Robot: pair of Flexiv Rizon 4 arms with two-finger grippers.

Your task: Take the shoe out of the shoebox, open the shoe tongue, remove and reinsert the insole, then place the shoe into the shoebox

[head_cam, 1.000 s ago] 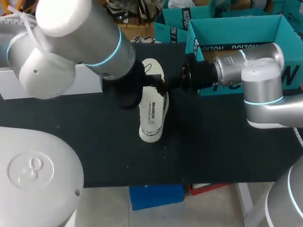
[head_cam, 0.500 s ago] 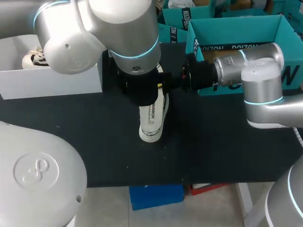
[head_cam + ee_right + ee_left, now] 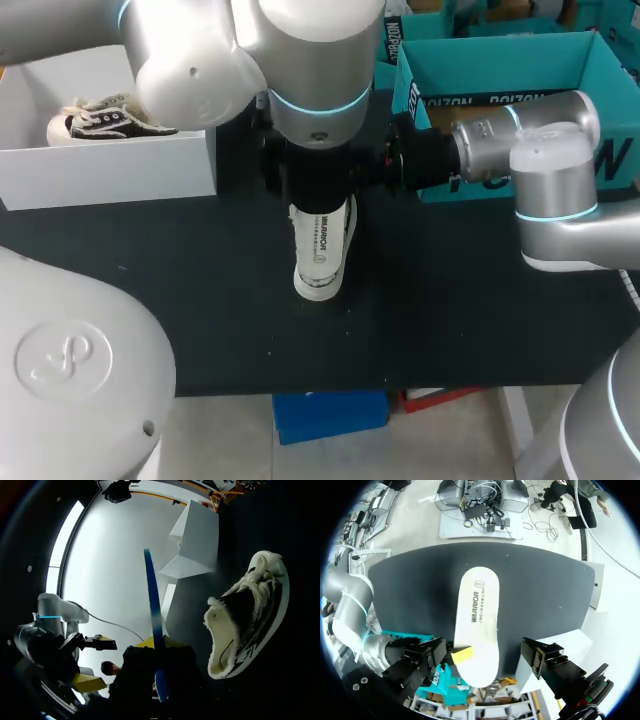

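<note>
R gripper (image 3: 156,642) clamped on the thin white printed insole (image 3: 477,615) at its end nearest the teal cardboard shoebox (image 3: 500,42), long axis running away from box; black fleece-lined shoe (image 3: 250,625) on its side just beside, mouth twd R; L gripper (image 3: 94,662) hovers above, fingers apart.

A matte black counter (image 3: 470,300) lies under the right pincer (image 3: 157,644). It runs well out to either side of the pincer and toward the robot, ending in a straight near edge. Its top is plain and dull, flecked with a few pale specks. Soft, even light lies over it.
</note>
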